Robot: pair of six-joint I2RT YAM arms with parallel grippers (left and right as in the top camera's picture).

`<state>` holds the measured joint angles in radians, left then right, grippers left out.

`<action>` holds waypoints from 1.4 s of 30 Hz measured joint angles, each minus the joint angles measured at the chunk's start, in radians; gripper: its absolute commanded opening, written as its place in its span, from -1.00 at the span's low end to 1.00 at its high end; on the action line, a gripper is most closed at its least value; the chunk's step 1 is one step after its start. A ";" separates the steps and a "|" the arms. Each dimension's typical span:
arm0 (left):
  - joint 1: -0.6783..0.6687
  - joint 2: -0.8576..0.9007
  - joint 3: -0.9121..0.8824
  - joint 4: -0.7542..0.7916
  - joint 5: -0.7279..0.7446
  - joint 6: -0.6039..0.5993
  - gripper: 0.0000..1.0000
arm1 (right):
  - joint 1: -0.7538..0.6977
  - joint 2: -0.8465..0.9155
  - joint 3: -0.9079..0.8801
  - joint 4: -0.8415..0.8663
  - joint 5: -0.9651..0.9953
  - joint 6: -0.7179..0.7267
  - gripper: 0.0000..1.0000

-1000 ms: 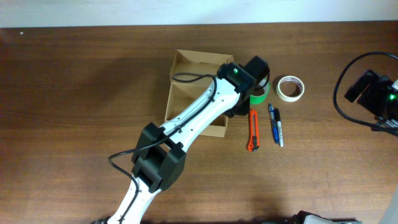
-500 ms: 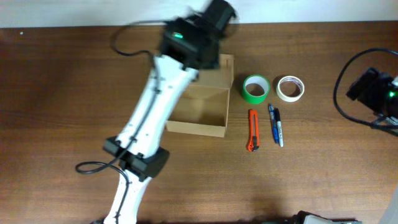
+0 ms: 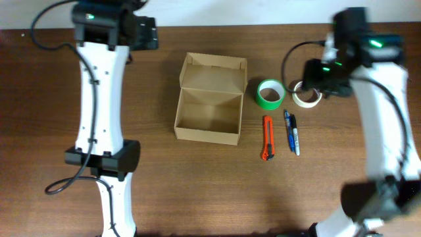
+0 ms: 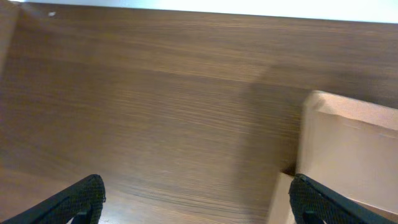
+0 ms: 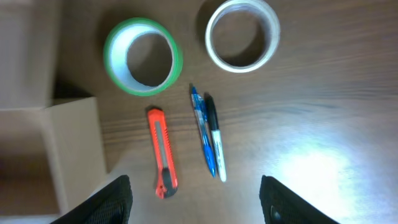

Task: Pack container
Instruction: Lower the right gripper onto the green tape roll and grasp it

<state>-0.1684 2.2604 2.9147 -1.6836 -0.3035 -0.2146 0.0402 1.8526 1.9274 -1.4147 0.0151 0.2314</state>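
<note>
The container (image 3: 209, 135) is an open tan cardboard box at the table's middle, its flap lid (image 3: 214, 68) standing open at the back. Its inside looks empty. Right of it lie a green tape roll (image 3: 270, 93), a whitish tape roll (image 3: 304, 99), an orange box cutter (image 3: 267, 137), a blue pen (image 3: 288, 126) and a black marker (image 3: 295, 138). My right gripper (image 5: 196, 205) is open and empty, hovering above the tape rolls, with the cutter (image 5: 161, 152) and pens (image 5: 202, 127) nearer me. My left gripper (image 4: 199, 205) is open and empty, over bare table left of the box (image 4: 351, 143).
In the overhead view the left arm (image 3: 99, 85) runs down the table's left side and the right arm (image 3: 385, 99) down its right side, its head partly over the whitish roll. The table's back edge meets a white wall.
My left arm swung off the box, back and to the far left. My right arm came in from the right edge to above the tape rolls. The box and items stayed put.
</note>
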 measured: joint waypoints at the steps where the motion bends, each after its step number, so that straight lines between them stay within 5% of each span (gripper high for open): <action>1: 0.018 0.000 0.000 0.000 0.000 0.009 1.00 | 0.006 0.044 0.000 0.008 0.000 0.001 0.33; 10: 0.143 -0.002 0.000 0.000 0.000 0.036 1.00 | 0.014 0.314 -0.002 0.080 -0.003 0.005 0.36; 23: 0.245 -0.002 0.000 0.005 -0.150 0.039 1.00 | 0.014 0.346 -0.002 0.268 -0.110 0.066 0.31; 35: 0.320 -0.002 0.000 0.000 -0.183 0.040 1.00 | 0.014 0.395 -0.002 0.246 -0.111 0.113 0.14; 38: 0.322 -0.002 0.000 0.000 -0.184 0.040 1.00 | 0.014 0.429 -0.002 0.227 -0.110 0.124 -0.11; 42: 0.322 -0.002 0.000 0.000 -0.184 0.040 0.99 | 0.014 0.463 -0.002 0.219 -0.110 0.137 -0.92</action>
<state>0.1532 2.2589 2.9147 -1.6836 -0.4873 -0.1749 0.0544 2.3154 1.9255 -1.1954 -0.0952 0.3683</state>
